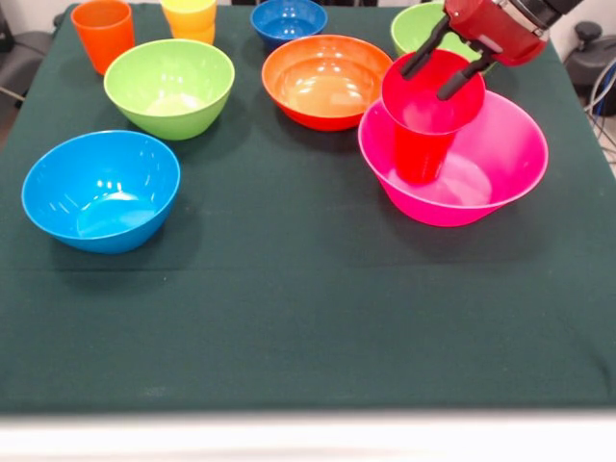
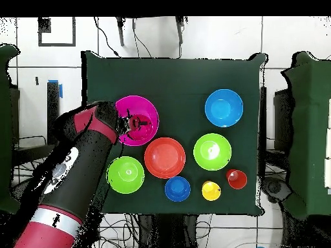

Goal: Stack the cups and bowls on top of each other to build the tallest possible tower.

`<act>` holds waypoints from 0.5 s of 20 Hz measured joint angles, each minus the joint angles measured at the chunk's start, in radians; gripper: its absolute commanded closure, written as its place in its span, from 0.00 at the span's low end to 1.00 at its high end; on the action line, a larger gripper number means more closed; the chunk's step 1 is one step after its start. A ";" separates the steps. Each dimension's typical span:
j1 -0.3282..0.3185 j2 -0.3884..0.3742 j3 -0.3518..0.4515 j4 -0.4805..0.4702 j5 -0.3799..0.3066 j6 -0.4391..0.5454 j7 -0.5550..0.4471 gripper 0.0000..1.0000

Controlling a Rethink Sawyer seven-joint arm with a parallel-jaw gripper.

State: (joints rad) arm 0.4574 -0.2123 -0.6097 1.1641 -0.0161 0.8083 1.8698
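Front view: hand [image 1: 448,72] comes in at the far right corner of the surface [image 1: 289,318], its two black fingers [image 1: 424,53] spread across the mouth of the red tumbler [image 1: 433,91]; grip looks released, though contact cannot be told. The red tumbler [image 1: 421,154] stands upright inside the big pink bowl [image 1: 500,164] near the right edge. Orange bowl [image 1: 325,81] just beside the pink one. Light blue bowl [image 1: 101,190] near the left edge.

Overhead view: arm [image 2: 71,174] reaches over the surface's left edge to the pink bowl [image 2: 143,110]. Remaining bowls and cups spread toward the bottom edge.
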 measured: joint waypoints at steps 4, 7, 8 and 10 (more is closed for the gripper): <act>-0.001 0.000 0.013 0.000 0.000 0.000 0.000 0.00; -0.001 0.000 0.017 0.000 0.000 0.000 0.000 0.00; -0.002 0.001 0.018 0.000 0.000 0.000 0.000 0.00; -0.003 0.001 0.020 0.001 0.000 0.000 0.000 0.00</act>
State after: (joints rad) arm 0.4543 -0.2114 -0.5892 1.1646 -0.0161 0.8083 1.8698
